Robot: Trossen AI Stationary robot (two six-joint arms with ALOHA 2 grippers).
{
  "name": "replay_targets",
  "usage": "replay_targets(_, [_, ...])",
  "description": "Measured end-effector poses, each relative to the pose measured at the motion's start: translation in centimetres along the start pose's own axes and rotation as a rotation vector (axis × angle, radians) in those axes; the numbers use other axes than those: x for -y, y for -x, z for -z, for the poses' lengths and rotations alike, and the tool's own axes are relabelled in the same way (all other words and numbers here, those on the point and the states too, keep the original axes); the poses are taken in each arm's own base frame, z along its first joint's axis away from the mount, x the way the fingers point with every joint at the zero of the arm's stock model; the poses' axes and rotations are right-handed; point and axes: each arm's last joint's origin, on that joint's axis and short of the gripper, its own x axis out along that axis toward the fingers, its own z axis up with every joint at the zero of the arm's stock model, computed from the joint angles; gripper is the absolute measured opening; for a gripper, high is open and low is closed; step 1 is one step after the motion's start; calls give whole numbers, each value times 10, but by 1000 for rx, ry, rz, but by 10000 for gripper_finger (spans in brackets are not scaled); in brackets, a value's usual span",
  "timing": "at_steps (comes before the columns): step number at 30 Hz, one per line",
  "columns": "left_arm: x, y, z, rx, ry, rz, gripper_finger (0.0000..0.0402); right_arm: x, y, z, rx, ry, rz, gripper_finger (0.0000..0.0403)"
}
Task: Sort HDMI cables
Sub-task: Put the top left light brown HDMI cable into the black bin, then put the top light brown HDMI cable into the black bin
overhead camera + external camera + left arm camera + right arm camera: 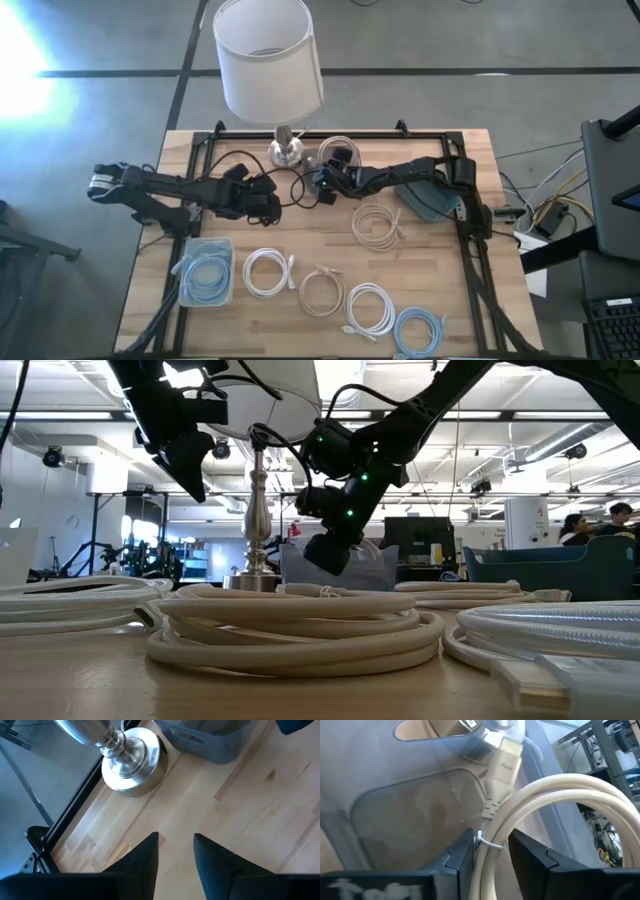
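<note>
My right gripper (pixel 492 852) hangs open over a translucent grey bin (pixel 410 815) beside the lamp base, at the table's far middle (pixel 325 178). A beige HDMI cable coil (pixel 545 795) runs between its fingers, with one plug (pixel 504 765) pointing into the bin. My left gripper (pixel 176 852) is open, holds nothing, and hovers over bare wood left of centre (pixel 268 205). On the near half lie loose coils: beige (pixel 378 222), white (pixel 268 272), beige (pixel 321 292), white (pixel 370 308) and light blue (pixel 418 330). Another light blue coil (pixel 207 272) lies in a clear tray. My right gripper has the beige coil's bundled strands, by the thin tie (pixel 487 844), between its two fingers. The fingers stand a little wider than the bundle, and I cannot tell whether either one touches it. They slant down from the table's right across the strands. The coil arches up beyond them.
A lamp with a white shade (pixel 268 58) and a metal base (pixel 131 762) stands at the far middle, close to both grippers. A darker grey bin (pixel 425 200) sits under the right arm. A black frame (pixel 300 137) rims the table. Bare wood lies between the grippers and the coils.
</note>
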Motion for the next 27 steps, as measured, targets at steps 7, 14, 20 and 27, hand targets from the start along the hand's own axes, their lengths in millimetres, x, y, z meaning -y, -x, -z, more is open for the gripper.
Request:
replay_targets(7, [0,0,0,-1,0,2,126,-3,15,-7,29,-15,-24,149])
replay_targets(14, [0,0,0,-1,1,1,126,-4,50,-15,52,-39,-56,162])
replay_targets(20, [0,0,-1,5,6,4,126,4,101,-10,-40,-123,-96,157])
replay_targets(27, [1,0,-2,18,17,8,126,-5,148,18,-184,-231,-278,146])
